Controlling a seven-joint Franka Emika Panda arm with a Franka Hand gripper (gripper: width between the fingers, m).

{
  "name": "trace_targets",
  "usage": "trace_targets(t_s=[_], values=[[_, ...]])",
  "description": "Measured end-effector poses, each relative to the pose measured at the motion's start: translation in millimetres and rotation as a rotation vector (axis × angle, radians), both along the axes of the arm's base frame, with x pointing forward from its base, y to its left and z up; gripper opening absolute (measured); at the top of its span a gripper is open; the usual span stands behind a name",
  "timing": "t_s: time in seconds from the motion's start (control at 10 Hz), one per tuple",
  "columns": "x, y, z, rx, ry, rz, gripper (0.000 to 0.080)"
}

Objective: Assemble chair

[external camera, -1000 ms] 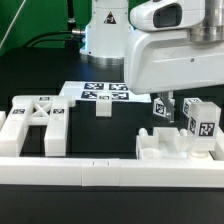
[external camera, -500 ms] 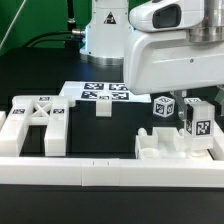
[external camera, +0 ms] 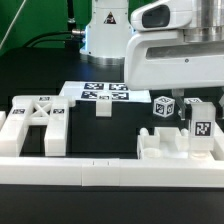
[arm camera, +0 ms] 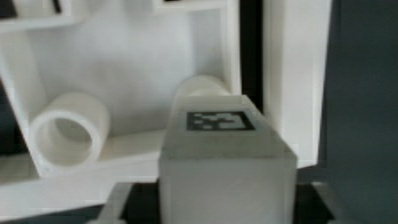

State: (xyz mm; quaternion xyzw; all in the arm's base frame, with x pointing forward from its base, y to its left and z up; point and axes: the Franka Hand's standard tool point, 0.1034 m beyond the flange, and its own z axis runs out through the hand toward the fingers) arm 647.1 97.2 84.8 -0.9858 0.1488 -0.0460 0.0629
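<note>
Arm [external camera: 165, 50] hanging over exterior view's right side. Braced panel [external camera: 35, 118] lying at exterior view's left, well apart. Seat slab [external camera: 160, 148] sitting directly below gripper [arm camera: 217, 200]. Gripper clenching 1 leg [external camera: 163, 107], long axis seemingly upright, along fingers. Tagged cube sitting just behind, toward exterior view's left. Coming move probably turning on held leg lining up with round fitting [arm camera: 68, 130] below.

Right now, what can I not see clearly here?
The gripper's hold on the tagged leg: wrist view blurred, fingers cut by the edge; exterior view, the leg itself mostly covers it.
Patterns on the tags: a little blurred, wrist view.
Arm's upper part: exterior view, cut by the top edge.
</note>
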Motion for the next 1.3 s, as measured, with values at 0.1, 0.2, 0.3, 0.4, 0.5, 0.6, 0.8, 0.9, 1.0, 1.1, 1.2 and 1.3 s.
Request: trace_targets(t_s=[0.1, 0.2, 0.3, 0.4, 0.5, 0.6, 0.8, 0.9, 1.0, 1.1, 1.2, 1.3], values=[[0.1, 2.0, -0.4, 0.021, 0.007, -0.132, 0.0287], [0.2, 5.5, -0.8, 0.038, 0.006, -0.247, 0.0287], [0.7, 9.3, -1.1, 0.049, -0.003, -0.324, 0.0287], [0.5, 12.4, -1.4, 0.076, 0.009, -0.467, 0.0287], [0.1, 12.1, -1.4, 0.089, 0.03, -0.615, 0.0287], [0.1, 11.8, -1.4, 0.095, 0.038, -0.679, 0.0287], [-1.0, 12.6, -1.4, 0.087, 0.046, -0.65, 0.0288], [-0.4, 15.5, 2.5, 0.073, 0.068, -0.564, 0.0478], [3.4, 17.8, 5.8, 0.068, 0.053, -0.482, 0.061], [4.5, 17.6, 6.7, 0.061, 0.042, -0.402, 0.061], [4.1, 17.2, 5.9, 0.054, 0.037, -0.354, 0.0637], [4.1, 17.1, 5.8, 0.043, 0.025, -0.254, 0.0647]])
